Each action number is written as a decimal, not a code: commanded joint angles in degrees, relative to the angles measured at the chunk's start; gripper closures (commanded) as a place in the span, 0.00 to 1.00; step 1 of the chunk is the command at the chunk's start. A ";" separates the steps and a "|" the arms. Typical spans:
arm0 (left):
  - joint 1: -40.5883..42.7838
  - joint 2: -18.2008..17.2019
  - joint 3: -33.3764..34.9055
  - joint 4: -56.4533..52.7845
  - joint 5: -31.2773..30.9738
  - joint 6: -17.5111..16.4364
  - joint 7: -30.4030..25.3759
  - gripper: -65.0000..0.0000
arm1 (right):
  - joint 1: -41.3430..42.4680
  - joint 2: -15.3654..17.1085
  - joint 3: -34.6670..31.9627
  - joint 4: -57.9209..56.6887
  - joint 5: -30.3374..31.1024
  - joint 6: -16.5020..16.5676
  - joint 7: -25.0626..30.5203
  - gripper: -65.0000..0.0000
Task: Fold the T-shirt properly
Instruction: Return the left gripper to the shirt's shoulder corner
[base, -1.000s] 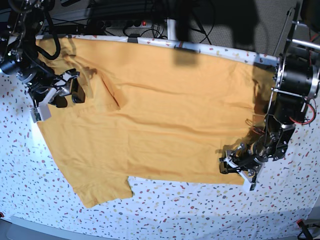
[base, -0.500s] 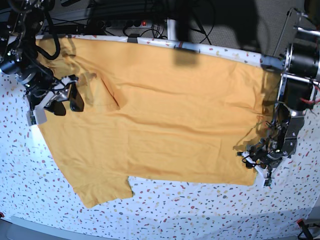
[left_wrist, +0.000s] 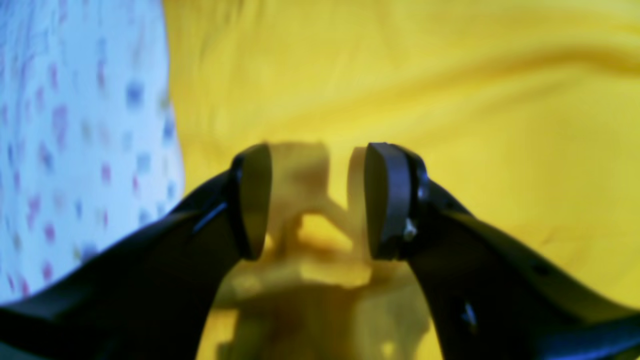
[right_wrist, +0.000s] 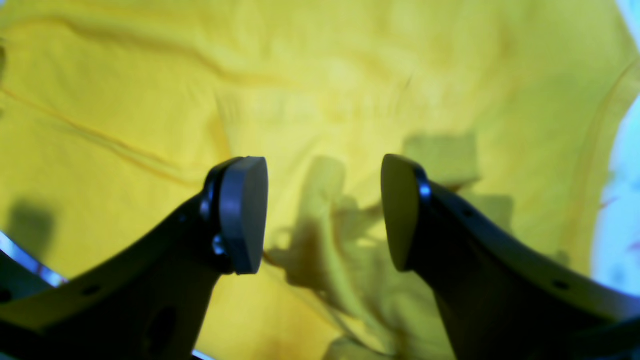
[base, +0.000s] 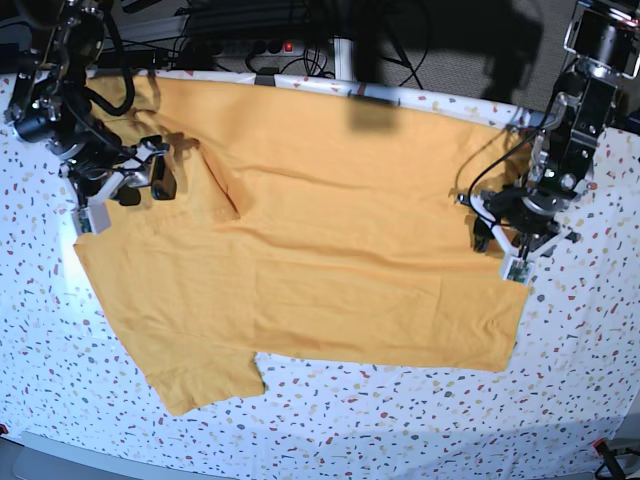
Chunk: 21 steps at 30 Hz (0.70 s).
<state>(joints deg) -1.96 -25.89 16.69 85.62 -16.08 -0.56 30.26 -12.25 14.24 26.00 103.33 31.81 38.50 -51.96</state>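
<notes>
The mustard-yellow T-shirt (base: 330, 240) lies spread flat across the speckled table (base: 400, 420), with one sleeve at the front left (base: 205, 380). My left gripper (base: 489, 233) is open over the shirt's right edge. In the left wrist view the left gripper (left_wrist: 312, 200) holds nothing, with the T-shirt (left_wrist: 450, 90) below it and the table (left_wrist: 75, 125) to its left. My right gripper (base: 146, 187) is open over the shirt's left part. In the right wrist view the right gripper (right_wrist: 322, 212) is empty above the wrinkled T-shirt (right_wrist: 325, 75).
Cables and a power strip (base: 270, 45) lie behind the table's far edge. The shirt's far edge runs along the table's back rim (base: 400, 95). Bare speckled table shows in front of the shirt and at the right (base: 590, 330).
My left gripper has moved from the shirt's front right corner up along its right edge, and that corner now lies flat. My right gripper has barely moved.
</notes>
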 joint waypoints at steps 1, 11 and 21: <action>0.39 -0.48 -0.72 1.03 0.04 -0.09 -1.14 0.55 | 0.50 -0.07 0.28 -0.42 -0.46 1.03 2.36 0.47; 8.46 -0.48 -1.40 1.05 3.23 -0.07 -2.27 0.55 | 0.50 -1.88 0.24 -12.11 -1.64 1.50 3.69 0.47; 8.68 -0.48 -1.40 1.05 3.17 -0.04 -0.85 0.55 | 0.13 -1.84 0.24 -12.33 -1.99 1.50 1.95 0.47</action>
<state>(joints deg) 6.50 -25.71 15.46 86.43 -13.50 -0.58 27.05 -12.14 11.92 26.13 90.63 30.20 39.48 -48.56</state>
